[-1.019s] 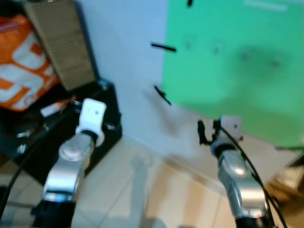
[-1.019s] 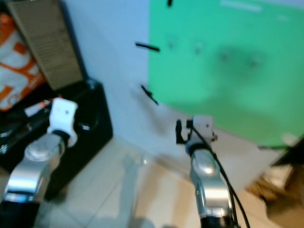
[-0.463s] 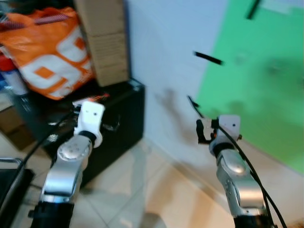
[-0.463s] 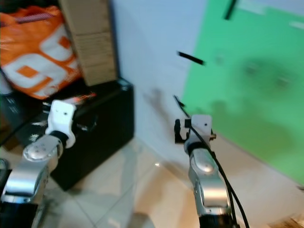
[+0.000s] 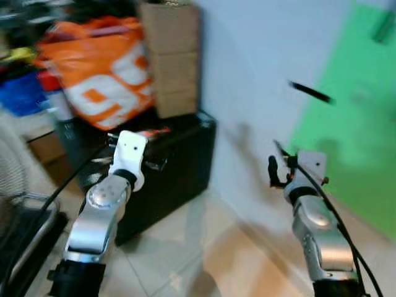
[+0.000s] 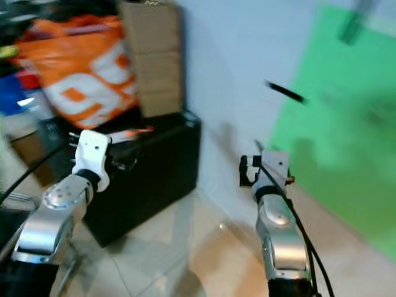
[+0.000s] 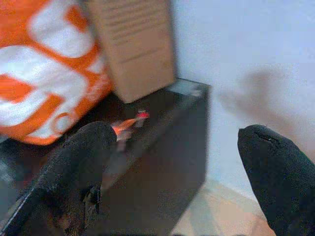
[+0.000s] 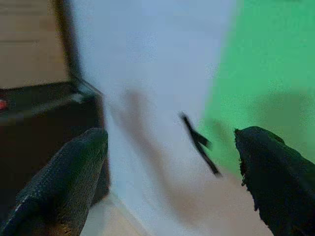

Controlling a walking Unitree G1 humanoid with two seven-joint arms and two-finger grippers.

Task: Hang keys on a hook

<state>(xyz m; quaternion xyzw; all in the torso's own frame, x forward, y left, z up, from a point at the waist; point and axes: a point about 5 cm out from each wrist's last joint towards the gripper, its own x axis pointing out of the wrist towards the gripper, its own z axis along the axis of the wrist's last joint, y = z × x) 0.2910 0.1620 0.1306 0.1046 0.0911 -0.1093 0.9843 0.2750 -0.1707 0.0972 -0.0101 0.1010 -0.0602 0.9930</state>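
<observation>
Both grippers hang empty, fingers spread wide: the left gripper (image 7: 172,172) faces the low black cabinet (image 5: 179,167), the right gripper (image 8: 172,177) the white wall beside it. On the cabinet's top lies a small orange-red object (image 7: 129,125), possibly the keys, too blurred to confirm. Keys would be light, rigid, jingly; pinch the ring. Thin black strips of tape lie on the wall right of the cabinet.

Motion-blurred wall tape (image 5: 311,93)
</observation>
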